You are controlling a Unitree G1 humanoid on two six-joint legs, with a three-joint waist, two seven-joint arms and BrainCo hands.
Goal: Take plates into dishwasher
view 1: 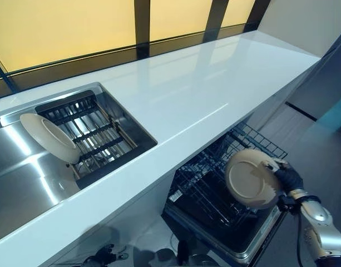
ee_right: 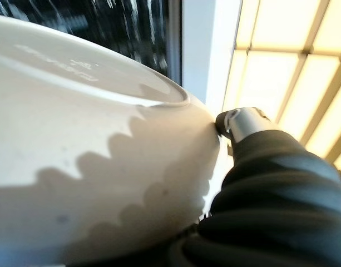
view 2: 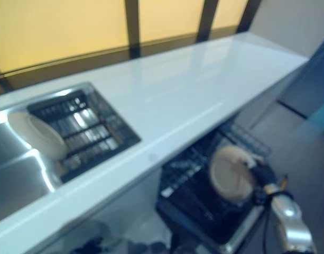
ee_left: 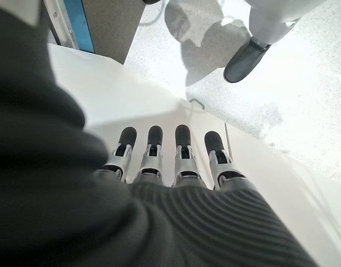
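Note:
My right hand (view 1: 286, 179) holds a cream plate (view 1: 250, 179) on edge above the open dishwasher's dark wire rack (view 1: 215, 189), under the counter at lower right. The same plate (ee_right: 87, 144) fills the right wrist view, with my thumb (ee_right: 240, 122) pressed on its rim. A second cream plate (view 1: 48, 137) leans in the drying rack (view 1: 89, 136) inside the steel sink (view 1: 20, 183) at the left. My left hand (ee_left: 170, 161) shows in its wrist view, fingers straight, hanging over a white surface and holding nothing.
A long white counter (view 1: 215, 89) runs from the sink to the far right, with yellow window panes (view 1: 64, 28) behind it. My own dark foot (ee_left: 245, 53) stands on the speckled floor in the left wrist view.

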